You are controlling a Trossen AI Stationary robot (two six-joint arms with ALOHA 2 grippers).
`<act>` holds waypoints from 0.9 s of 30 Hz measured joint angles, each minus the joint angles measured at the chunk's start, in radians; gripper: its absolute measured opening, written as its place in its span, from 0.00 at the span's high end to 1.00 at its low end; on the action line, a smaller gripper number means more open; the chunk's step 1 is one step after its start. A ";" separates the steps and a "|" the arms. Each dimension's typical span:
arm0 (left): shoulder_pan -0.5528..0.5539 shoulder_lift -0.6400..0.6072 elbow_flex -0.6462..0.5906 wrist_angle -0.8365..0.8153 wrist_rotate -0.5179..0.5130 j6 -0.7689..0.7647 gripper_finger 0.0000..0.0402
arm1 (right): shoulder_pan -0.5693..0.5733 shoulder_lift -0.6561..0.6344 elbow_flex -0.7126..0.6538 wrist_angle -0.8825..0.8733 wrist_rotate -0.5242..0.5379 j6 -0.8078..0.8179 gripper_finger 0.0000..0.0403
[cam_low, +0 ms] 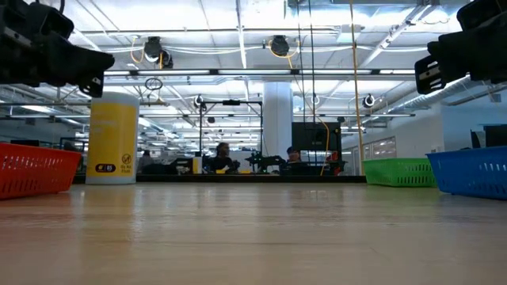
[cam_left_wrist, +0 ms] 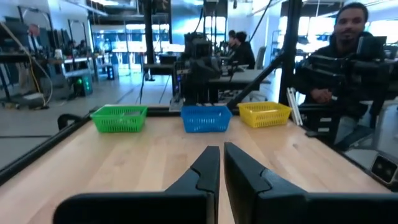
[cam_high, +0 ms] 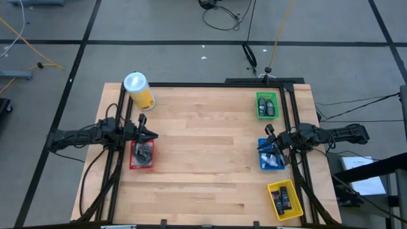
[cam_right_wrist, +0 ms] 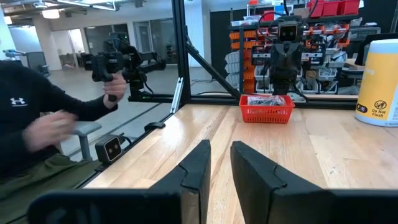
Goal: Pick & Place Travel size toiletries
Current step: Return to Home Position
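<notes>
The travel size toiletries lie in bins: dark flat packets [cam_high: 142, 151] in the red bin [cam_high: 133, 163], small dark bottles [cam_high: 267, 106] in the green bin [cam_high: 259, 97], white-blue tubes [cam_high: 272, 160] in the blue bin [cam_high: 262, 166], and dark items [cam_high: 284, 201] in the yellow bin [cam_high: 273, 188]. My left gripper [cam_high: 154, 135] hangs level just beyond the red bin's far end, shut and with nothing between its fingers [cam_left_wrist: 221, 152]. My right gripper [cam_high: 267, 133] hangs level over the blue bin's far end, its fingers nearly together and bare [cam_right_wrist: 221, 149].
A big yellow canister [cam_high: 138, 90] with a white lid stands at the far left of the table. A black frame rail [cam_high: 210, 84] borders the table. The wooden middle of the table [cam_high: 203, 146] lies between the arms. People show beyond the table's sides in both wrist views.
</notes>
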 joint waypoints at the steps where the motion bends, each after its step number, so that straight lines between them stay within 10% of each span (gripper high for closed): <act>1: 0.000 -0.013 0.000 -0.020 -0.001 0.000 0.96 | 0.000 0.000 0.000 0.000 0.000 0.000 0.87; 12: 0.000 0.005 0.005 -0.066 -0.250 0.089 1.00 | 0.000 0.000 0.000 -0.001 0.000 0.000 0.86; 27: -0.002 -0.018 0.006 -0.077 -0.215 0.056 0.95 | 0.000 0.000 0.000 -0.004 0.000 0.000 0.86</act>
